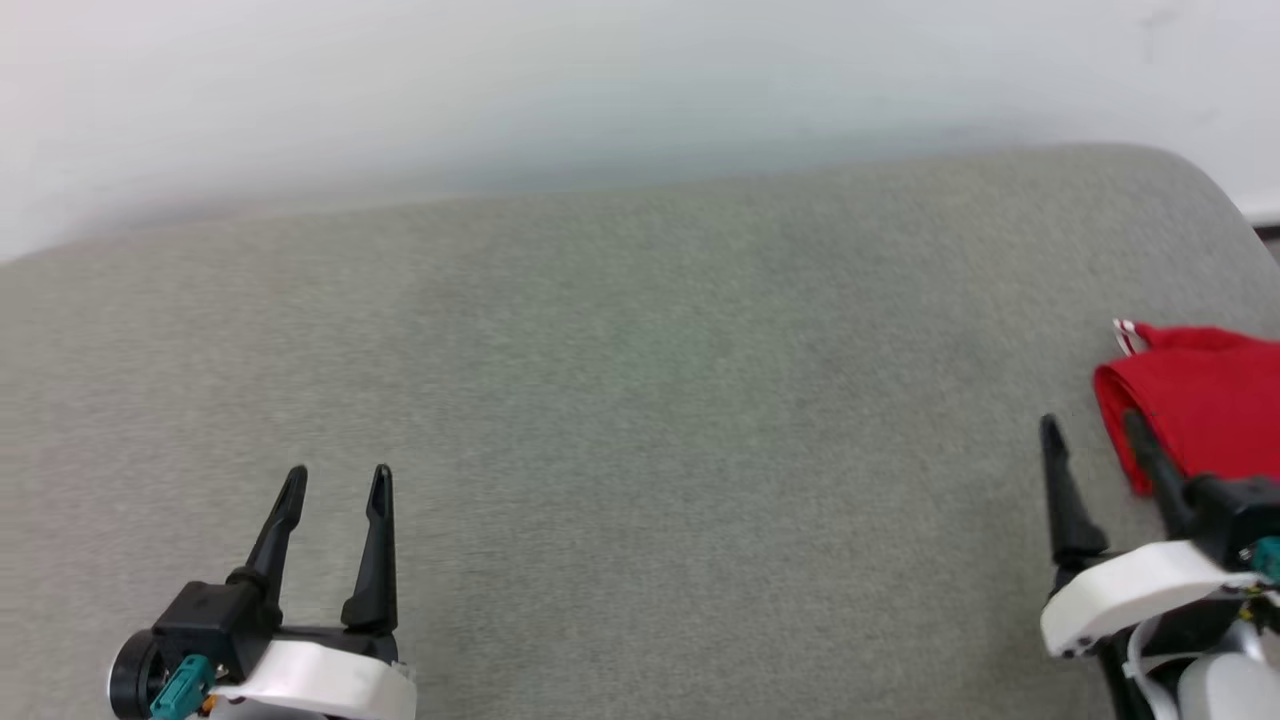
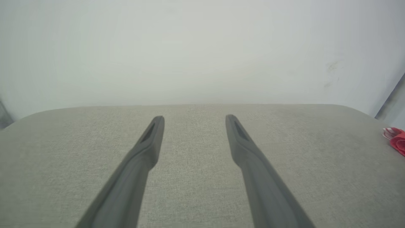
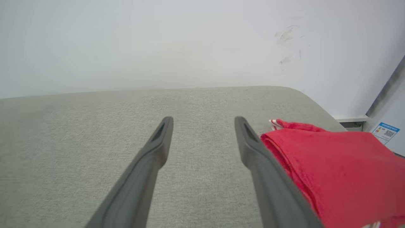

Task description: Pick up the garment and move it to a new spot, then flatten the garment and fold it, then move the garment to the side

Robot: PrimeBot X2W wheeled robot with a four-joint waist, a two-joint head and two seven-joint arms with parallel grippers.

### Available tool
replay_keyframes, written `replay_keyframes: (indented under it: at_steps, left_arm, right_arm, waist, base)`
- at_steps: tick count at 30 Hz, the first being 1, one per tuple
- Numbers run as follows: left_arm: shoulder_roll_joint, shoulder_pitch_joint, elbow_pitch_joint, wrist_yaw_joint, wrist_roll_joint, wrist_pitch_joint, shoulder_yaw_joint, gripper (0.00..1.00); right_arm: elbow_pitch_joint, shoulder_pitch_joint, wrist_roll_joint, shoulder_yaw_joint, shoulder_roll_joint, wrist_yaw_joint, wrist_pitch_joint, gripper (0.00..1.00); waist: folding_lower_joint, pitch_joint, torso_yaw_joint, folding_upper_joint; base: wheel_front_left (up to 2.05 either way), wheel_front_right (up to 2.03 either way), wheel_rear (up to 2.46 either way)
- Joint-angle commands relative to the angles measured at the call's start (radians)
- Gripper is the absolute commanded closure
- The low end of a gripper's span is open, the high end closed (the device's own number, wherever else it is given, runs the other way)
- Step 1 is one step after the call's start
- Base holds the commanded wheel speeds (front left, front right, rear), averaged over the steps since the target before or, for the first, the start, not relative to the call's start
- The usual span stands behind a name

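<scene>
The garment (image 1: 1205,395) is a folded red shirt lying at the right end of the grey cushioned surface (image 1: 620,420), a bit of red-and-white striped trim poking out at its far corner. In the right wrist view the garment (image 3: 335,167) lies just right of the right-hand finger. My right gripper (image 1: 1092,428) stands open just left of it, one finger over its edge, nothing between the fingers. My left gripper (image 1: 336,481) is open at the lower left, far from the garment. In the left wrist view a corner of the garment (image 2: 397,139) shows at the right edge.
A white wall (image 1: 600,90) runs behind the surface. The surface's rounded far-right corner (image 1: 1190,175) drops off near the garment. A pale panel with a small label (image 3: 385,131) stands beyond that corner.
</scene>
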Motion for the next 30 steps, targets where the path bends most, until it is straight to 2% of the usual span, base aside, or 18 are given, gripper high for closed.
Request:
replay_keyframes:
  at_steps: [1,6,12,21,30]
  left_arm:
    - [0.000,0.011,0.005,0.002,-0.003,-0.005,0.003,0.00]
    - [-0.007,0.040,0.036,-0.003,-0.005,-0.008,0.008,0.00]
    - [-0.019,0.074,0.053,-0.011,-0.007,-0.011,0.009,0.00]
    - [-0.031,0.092,0.063,-0.026,0.003,-0.012,0.025,0.00]
    - [-0.053,0.075,0.075,-0.053,0.024,-0.012,0.048,0.00]
  right_arm:
    - [-0.012,0.019,0.006,0.011,0.003,-0.001,0.003,0.00]
    - [-0.069,0.075,0.021,0.072,0.006,-0.001,0.021,0.00]
    - [-0.151,0.149,0.028,0.105,0.008,-0.001,0.040,0.00]
    - [-0.244,0.216,0.019,0.108,0.011,-0.001,0.069,0.00]
    - [-0.254,0.217,0.020,0.098,0.016,-0.001,0.073,0.00]
  waist:
    - [0.0002,-0.036,0.036,0.0000]
    - [0.0002,-0.083,0.065,0.0000]
    - [0.0002,-0.113,0.070,0.0000]
    - [0.0002,-0.127,0.061,0.0000]
    - [0.0002,-0.117,0.059,0.0000]
  base:
    - [0.00,0.00,0.00]
    - [0.00,0.00,0.00]
    - [0.00,0.00,0.00]
    - [0.00,0.00,0.00]
    - [0.00,0.00,0.00]
